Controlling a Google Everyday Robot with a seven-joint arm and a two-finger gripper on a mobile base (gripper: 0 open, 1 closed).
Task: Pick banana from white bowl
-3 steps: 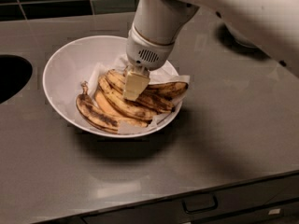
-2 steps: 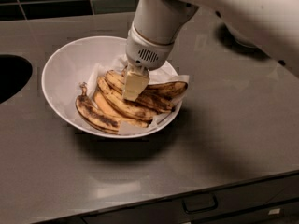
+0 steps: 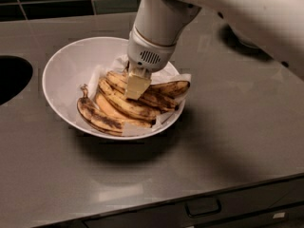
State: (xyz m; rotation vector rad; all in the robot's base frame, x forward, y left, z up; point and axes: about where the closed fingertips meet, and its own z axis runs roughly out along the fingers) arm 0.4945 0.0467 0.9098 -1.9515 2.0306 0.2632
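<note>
One cream-tipped gripper (image 3: 137,89), in from one o'clock, touches the long brown-streaked yellow banana (image 3: 124,104) in the wide glossy white bowl (image 3: 59,63); its grip cannot be told.

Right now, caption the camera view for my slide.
Gripper at the speckled banana in the paper-lined white bowl on a grey counter, its grip unclear.

Glossy white bowl (image 3: 61,63) lined with crinkled white paper (image 3: 166,117); banana (image 3: 119,101) skin matt, brown-streaked. Gripper (image 3: 136,90), smooth pale plastic, down among the bananas in the bowl. Countertop (image 3: 232,141) smooth grey, satin sheen. Wall tiles (image 3: 57,6) dark, glossy.
</note>
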